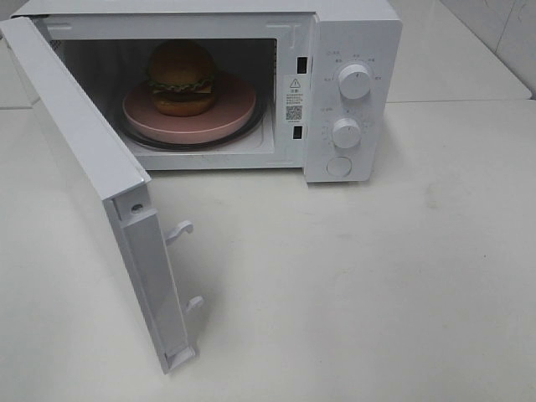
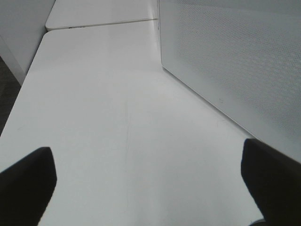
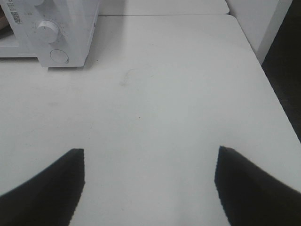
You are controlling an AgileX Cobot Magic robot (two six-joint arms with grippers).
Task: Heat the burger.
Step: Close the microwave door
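Note:
The burger (image 1: 181,78) with its golden bun, green lettuce and dark patty sits on a pink plate (image 1: 219,115) inside the white microwave (image 1: 352,25). The microwave door (image 1: 79,159) hangs wide open toward the front left. Neither arm shows in the exterior high view. In the left wrist view my left gripper (image 2: 148,176) is open over bare table, next to the door's perforated panel (image 2: 235,61). My right gripper (image 3: 149,181) is open above bare table, well off from the microwave's control panel (image 3: 51,33).
Two round knobs (image 1: 355,81) and a round button (image 1: 339,166) sit on the microwave's right panel. The white table (image 1: 377,285) stretches out in front. Its right edge (image 3: 268,80) drops to a dark floor.

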